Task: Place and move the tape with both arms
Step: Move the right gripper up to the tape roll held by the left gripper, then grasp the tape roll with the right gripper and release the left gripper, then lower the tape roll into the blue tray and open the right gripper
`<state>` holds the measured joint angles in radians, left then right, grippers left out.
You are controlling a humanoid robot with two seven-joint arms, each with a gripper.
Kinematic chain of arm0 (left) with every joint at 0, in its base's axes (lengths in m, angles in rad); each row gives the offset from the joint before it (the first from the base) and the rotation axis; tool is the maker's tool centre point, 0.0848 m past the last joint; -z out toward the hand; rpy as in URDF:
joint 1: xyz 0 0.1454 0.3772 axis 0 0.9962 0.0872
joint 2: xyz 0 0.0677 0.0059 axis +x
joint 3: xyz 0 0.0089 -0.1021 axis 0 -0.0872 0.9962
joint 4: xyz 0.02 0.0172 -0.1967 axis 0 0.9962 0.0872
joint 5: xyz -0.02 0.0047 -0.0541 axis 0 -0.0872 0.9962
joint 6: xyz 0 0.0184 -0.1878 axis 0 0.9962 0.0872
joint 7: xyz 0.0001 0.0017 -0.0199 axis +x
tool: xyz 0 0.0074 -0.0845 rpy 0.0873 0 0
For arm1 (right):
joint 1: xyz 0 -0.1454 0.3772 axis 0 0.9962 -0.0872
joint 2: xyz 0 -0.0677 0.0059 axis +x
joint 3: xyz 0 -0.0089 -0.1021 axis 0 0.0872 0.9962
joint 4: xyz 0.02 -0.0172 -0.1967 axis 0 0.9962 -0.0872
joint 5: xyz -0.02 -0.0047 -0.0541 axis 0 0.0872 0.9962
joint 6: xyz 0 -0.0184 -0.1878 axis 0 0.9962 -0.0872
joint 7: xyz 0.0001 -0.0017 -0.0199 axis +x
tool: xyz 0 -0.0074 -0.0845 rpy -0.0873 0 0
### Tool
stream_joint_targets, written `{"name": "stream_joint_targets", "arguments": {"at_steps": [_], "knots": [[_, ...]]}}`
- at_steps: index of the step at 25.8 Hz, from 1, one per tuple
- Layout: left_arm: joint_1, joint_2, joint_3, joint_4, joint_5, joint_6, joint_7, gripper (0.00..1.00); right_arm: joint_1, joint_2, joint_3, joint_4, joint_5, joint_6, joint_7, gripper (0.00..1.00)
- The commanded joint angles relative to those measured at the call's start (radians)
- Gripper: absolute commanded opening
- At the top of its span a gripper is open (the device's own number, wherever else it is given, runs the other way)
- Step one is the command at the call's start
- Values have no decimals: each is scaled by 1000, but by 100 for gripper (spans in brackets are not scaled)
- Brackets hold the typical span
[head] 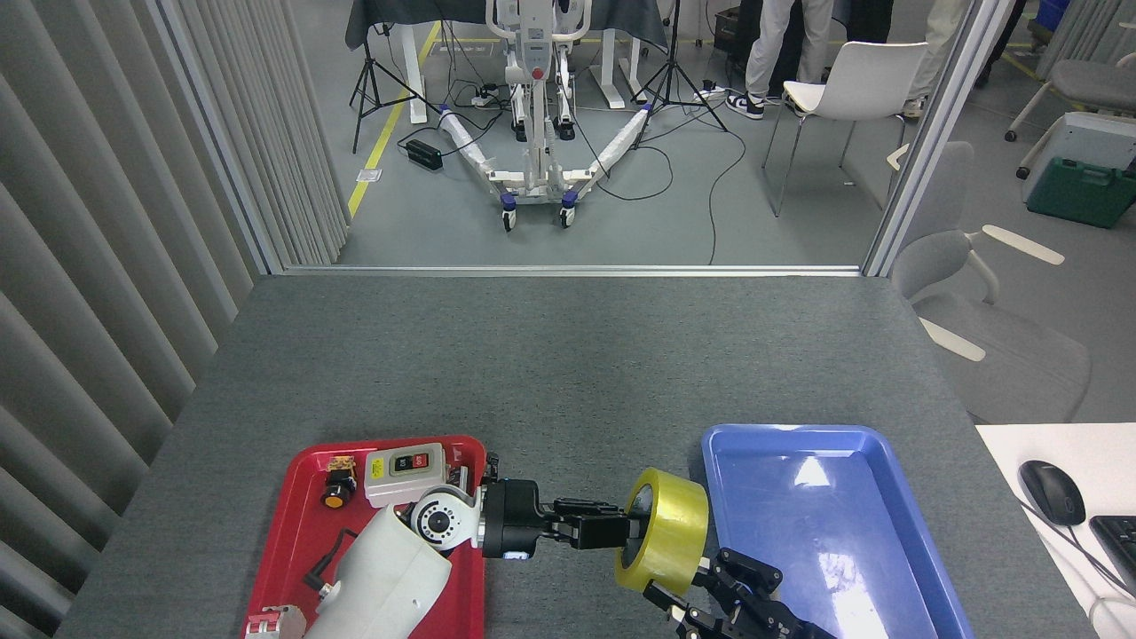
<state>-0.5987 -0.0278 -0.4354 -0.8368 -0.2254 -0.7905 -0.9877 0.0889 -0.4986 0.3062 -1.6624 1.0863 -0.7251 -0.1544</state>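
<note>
Tape (667, 530) up in the air on its edge, above the strip of grey table (550, 373) between the red tray (293, 532) and the blue tray (887, 532), close to the table's near edge. Held by the left gripper (612, 532), closed on the roll's left rim, with one part poking into the hole in the middle. Right gripper (710, 595) just under and beside the roll's low right side, fingers (741, 568) spread open, holding nothing. Touching the roll or not: too close to tell.

Looks like a pass from one hand to the other, not done yet.

Probably light, being a roll of yellow see-through tape. Stiff too, with a hard ring inside, so no squashing from a firm pinch. Outside likely smooth and slippery, and round, so easy to roll or spin out of a loose hold. Best spot to grab: across the wall of the ring, one finger in the hole and one on the outside, on the right side away from the left gripper. Not likely to break from a short drop.

Switch box (404, 461) and small parts in the red tray. Blue tray bare.
</note>
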Motion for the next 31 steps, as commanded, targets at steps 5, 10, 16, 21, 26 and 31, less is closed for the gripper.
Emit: {"name": "stream_joint_targets", "arguments": {"at_steps": [5, 10, 16, 21, 26, 31], "knots": [[-1, 9, 3, 2, -2, 5, 11, 95, 14, -40, -2, 1, -2, -47, -7, 0], [-4, 29, 24, -1, 0, 5, 11, 99, 23, -60, -22, 1, -11, -47, -7, 0], [71, 123, 198, -87, -9, 5, 14, 99, 81, -54, -266, 1, -14, -5, 164, 0], [138, 213, 265, -206, -42, 5, 135, 94, 78, -54, -328, 18, -16, 128, 317, 0], [278, 262, 313, -390, -252, 229, 434, 93, 35, -57, -329, 70, -14, 266, 444, 0], [388, 305, 369, -527, -442, 389, 574, 94, -20, -61, -325, 101, -26, 398, 592, 0]]}}
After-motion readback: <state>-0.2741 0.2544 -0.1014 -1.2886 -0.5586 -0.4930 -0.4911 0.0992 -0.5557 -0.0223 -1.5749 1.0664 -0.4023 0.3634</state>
